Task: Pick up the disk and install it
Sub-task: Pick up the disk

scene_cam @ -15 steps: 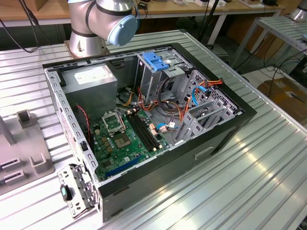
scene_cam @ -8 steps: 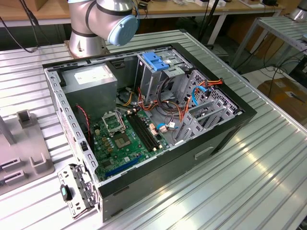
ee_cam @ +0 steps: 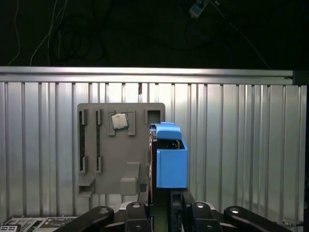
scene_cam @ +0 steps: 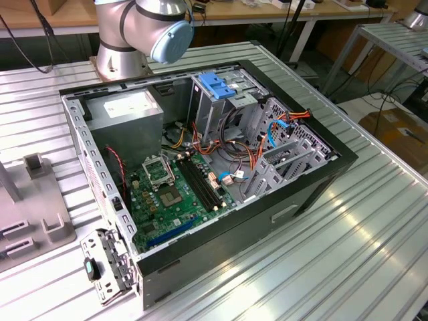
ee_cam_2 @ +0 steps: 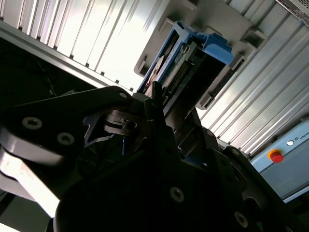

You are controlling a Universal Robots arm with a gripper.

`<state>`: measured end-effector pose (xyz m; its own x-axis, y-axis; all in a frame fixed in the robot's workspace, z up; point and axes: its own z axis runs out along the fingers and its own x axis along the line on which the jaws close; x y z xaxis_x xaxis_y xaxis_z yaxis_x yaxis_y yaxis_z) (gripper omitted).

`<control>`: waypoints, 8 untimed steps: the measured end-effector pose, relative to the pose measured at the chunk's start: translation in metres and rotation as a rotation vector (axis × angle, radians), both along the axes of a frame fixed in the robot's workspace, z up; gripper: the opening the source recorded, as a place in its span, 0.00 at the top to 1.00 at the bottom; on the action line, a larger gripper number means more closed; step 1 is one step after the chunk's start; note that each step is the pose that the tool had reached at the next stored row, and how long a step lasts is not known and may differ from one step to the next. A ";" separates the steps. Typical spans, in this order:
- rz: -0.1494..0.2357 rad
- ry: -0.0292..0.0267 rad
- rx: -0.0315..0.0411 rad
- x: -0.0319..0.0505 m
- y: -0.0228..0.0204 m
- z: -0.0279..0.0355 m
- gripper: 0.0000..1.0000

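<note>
So the gripper (ee_cam: pixel 161 195) is pinching the disk (ee_cam: pixel 171 162) from both sides. In the first wrist view the drive is standing edge-on right above the dark linkages, so I'm only getting its blue plastic frame and a thin dark strip of the metal body. The label face is turned away and can't be made out. The fingertips themselves are sitting in shadow, so the exact contact is hard to see, but the drive is wedged between them.

The disk is hanging just beside a grey holder plate (ee_cam: pixel 113 159) lying on the ribbed metal table (ee_cam: pixel 241 145). I can't tell if it's touching the plate or already clear of it. A small square chip (ee_cam: pixel 119 121) is sitting in one of the plate's pockets.

In the second wrist view the gripper body is blocking most of the frame. The connector end of the drive and the blue frame are poking out past it, and a red button (ee_cam_2: pixel 275 156) is showing near the edge.

In the exterior view the open computer case (scene_cam: pixel 314 190) is lying on its side, with a blue bracket (scene_cam: pixel 218 85) sitting on top of the drive cage. The arm (scene_cam: pixel 134 27) is getting cut off at the upper edge.
</note>
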<state>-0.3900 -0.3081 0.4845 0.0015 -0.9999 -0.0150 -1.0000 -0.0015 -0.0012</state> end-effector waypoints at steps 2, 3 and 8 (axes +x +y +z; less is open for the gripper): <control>0.000 0.0000 0.0000 0.0018 0.0000 0.0000 0.65; 0.000 0.0000 0.0000 0.0031 0.0000 0.0000 0.65; 0.000 -0.0001 0.0000 0.0080 0.0000 -0.0001 0.65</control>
<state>-0.3821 -0.3081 0.4845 0.0015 -0.9999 -0.0150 -1.0000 -0.0015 -0.0013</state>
